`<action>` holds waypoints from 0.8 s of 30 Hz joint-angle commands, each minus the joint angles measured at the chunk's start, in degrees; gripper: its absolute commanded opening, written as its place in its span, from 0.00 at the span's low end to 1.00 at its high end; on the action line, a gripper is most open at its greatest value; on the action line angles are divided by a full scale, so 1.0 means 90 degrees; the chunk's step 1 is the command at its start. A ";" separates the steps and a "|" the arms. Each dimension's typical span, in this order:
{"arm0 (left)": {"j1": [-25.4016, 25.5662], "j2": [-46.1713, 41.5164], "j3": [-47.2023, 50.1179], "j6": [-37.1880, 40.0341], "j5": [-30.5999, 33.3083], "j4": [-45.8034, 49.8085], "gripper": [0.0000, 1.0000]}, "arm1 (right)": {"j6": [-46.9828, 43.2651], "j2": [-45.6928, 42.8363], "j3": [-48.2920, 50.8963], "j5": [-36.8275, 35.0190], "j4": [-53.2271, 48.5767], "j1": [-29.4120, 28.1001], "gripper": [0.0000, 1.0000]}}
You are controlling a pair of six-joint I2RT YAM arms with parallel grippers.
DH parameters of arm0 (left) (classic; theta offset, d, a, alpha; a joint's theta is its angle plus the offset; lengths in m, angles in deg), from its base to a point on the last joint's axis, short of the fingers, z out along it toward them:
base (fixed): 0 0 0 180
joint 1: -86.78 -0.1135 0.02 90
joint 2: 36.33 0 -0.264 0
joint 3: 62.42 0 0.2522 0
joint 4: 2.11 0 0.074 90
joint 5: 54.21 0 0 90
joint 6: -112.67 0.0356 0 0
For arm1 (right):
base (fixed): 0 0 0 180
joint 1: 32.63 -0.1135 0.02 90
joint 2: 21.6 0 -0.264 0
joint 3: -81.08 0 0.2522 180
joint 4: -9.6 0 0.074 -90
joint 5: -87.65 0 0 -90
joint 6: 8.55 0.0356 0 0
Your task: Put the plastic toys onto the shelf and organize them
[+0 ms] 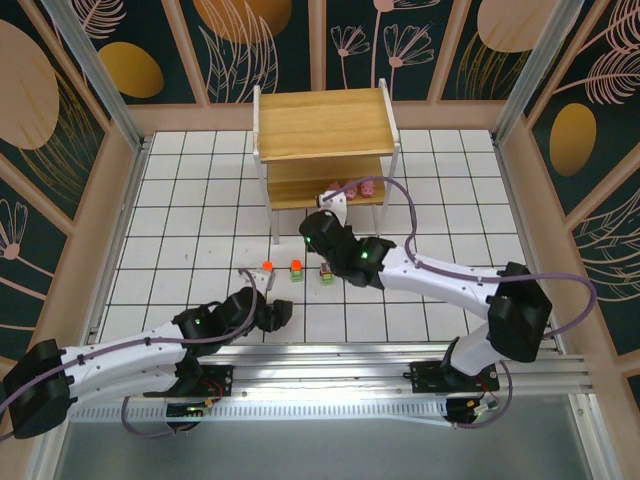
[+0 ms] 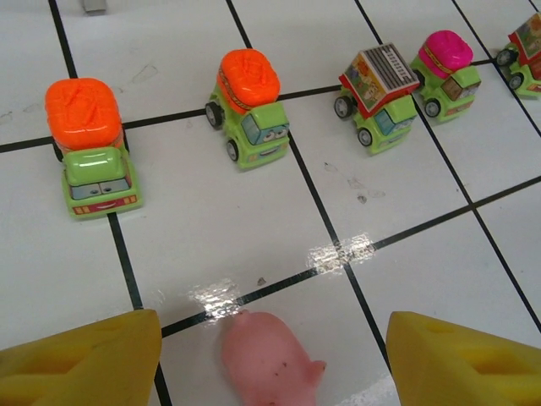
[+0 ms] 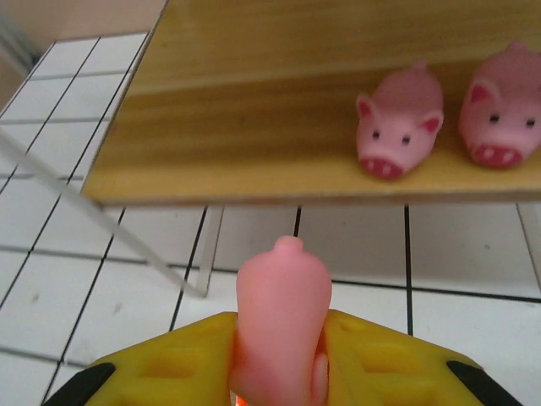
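My right gripper [image 3: 279,372] pinches a pink pig [image 3: 283,304] lengthwise toward the shelf [image 3: 254,161], whose lower board lies just ahead with three pigs [image 3: 397,123] far-right, while my left gripper [image 2: 272,362], spread wide, straddles another pig [image 2: 266,351] on the tiled table [image 2: 211,220].

One pink pig [image 3: 283,313] gripped; three on shelf [image 3: 254,161] — green trucks [image 2: 252,110] grounded.
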 commanded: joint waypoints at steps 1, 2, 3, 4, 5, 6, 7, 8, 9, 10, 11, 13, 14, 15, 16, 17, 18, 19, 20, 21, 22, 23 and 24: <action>0.0274 0.0053 -0.0034 0.0038 0.0468 -0.0022 0.71 | 0.0355 0.0362 -0.0527 -0.0234 -0.0518 0.0163 0.29; 0.0330 0.0094 -0.0054 0.0023 0.0525 -0.0013 0.71 | 0.0364 0.0450 -0.0637 -0.0239 -0.0573 0.0192 0.29; 0.0364 0.0148 -0.0080 0.0018 0.0569 -0.0008 0.70 | 0.0390 0.0551 -0.0764 -0.0248 -0.0654 0.0239 0.29; 0.0383 0.0171 -0.0084 0.0008 0.0590 -0.0008 0.70 | 0.0402 0.0630 -0.0854 -0.0254 -0.0716 0.0278 0.29; 0.0397 0.0173 -0.0085 0.0005 0.0612 -0.0005 0.70 | 0.0413 0.0694 -0.0928 -0.0258 -0.0749 0.0308 0.29; 0.0413 0.0166 -0.0085 -0.0001 0.0621 -0.0008 0.70 | 0.0432 0.0750 -0.0988 -0.0255 -0.0771 0.0346 0.29; 0.0426 0.0132 -0.0073 -0.0002 0.0640 -0.0007 0.70 | 0.0443 0.0786 -0.1028 -0.0233 -0.0763 0.0377 0.29; 0.0427 0.0085 -0.0057 -0.0003 0.0641 -0.0008 0.70 | 0.0451 0.0814 -0.1052 -0.0231 -0.0739 0.0398 0.29; 0.0427 0.0027 -0.0037 -0.0001 0.0639 -0.0008 0.70 | 0.0462 0.0857 -0.1084 -0.0236 -0.0725 0.0412 0.29; 0.0425 -0.0031 -0.0020 -0.0003 0.0627 -0.0003 0.70 | 0.0462 0.0896 -0.1122 -0.0260 -0.0717 0.0424 0.29; 0.0420 -0.0071 -0.0014 -0.0002 0.0619 -0.0008 0.70 | 0.0462 0.0939 -0.1160 -0.0287 -0.0723 0.0441 0.29; 0.0427 -0.0145 0.0013 -0.0012 0.0621 0.0002 0.70 | 0.0443 0.1014 -0.1234 -0.0349 -0.0700 0.0471 0.29; 0.0419 -0.0164 0.0023 -0.0023 0.0628 0.0002 0.70 | 0.0425 0.1039 -0.1257 -0.0367 -0.0676 0.0481 0.29; 0.0427 -0.0182 0.0032 -0.0021 0.0626 0.0002 0.70 | 0.0405 0.1057 -0.1286 -0.0368 -0.0648 0.0491 0.29; 0.0420 -0.0187 0.0033 -0.0023 0.0623 0.0002 0.70 | 0.0377 0.1077 -0.1309 -0.0369 -0.0613 0.0491 0.29; 0.0422 -0.0187 0.0032 -0.0021 0.0618 0.0002 0.70 | 0.0359 0.1100 -0.1339 -0.0377 -0.0597 0.0491 0.29; 0.0427 -0.0179 0.0033 -0.0025 0.0607 0.0002 0.70 | 0.0351 0.1133 -0.1372 -0.0406 -0.0595 0.0491 0.29; 0.0420 -0.0168 0.0033 -0.0030 0.0602 0.0002 0.70 | 0.0321 0.1155 -0.1405 -0.0436 -0.0596 0.0499 0.29; 0.0422 -0.0160 0.0032 -0.0024 0.0602 0.0002 0.70 | 0.0309 0.1184 -0.1443 -0.0470 -0.0597 0.0500 0.29; 0.0427 -0.0158 0.0030 -0.0027 0.0606 -0.0005 0.70 | 0.0288 0.1211 -0.1460 -0.0501 -0.0582 0.0510 0.29; 0.0425 -0.0158 0.0029 -0.0030 0.0608 0.0002 0.70 | 0.0263 0.1236 -0.1486 -0.0504 -0.0577 0.0521 0.29; 0.0427 -0.0158 0.0033 -0.0024 0.0607 0.0002 0.70 | 0.0258 0.1257 -0.1507 -0.0505 -0.0578 0.0530 0.29; 0.0427 -0.0172 0.0028 -0.0029 0.0614 0.0002 0.70 | 0.0240 0.1278 -0.1527 -0.0519 -0.0568 0.0547 0.29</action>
